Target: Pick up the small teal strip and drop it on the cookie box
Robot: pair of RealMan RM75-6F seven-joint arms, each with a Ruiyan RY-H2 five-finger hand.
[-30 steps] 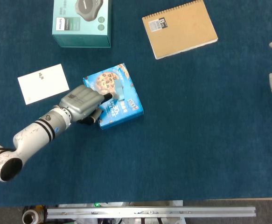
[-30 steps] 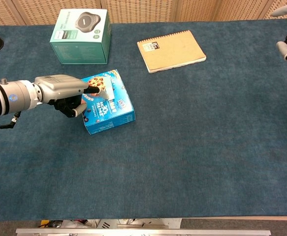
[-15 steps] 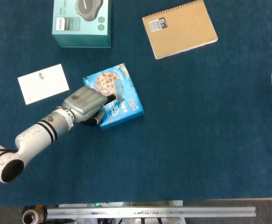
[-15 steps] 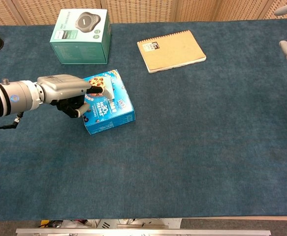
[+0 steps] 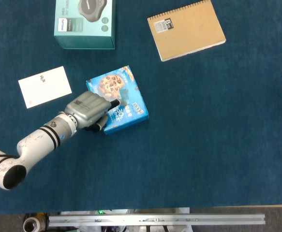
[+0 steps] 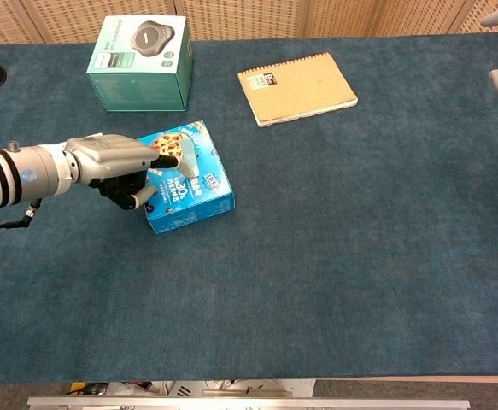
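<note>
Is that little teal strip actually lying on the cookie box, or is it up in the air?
Cannot tell. In both views the strip overlaps the cookie box, pinched by the left hand; neither shows contact or gap plainly.

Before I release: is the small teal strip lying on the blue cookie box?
Still held: the small teal strip is over the blue cookie box top, pinched in the left hand fingertips.
</note>
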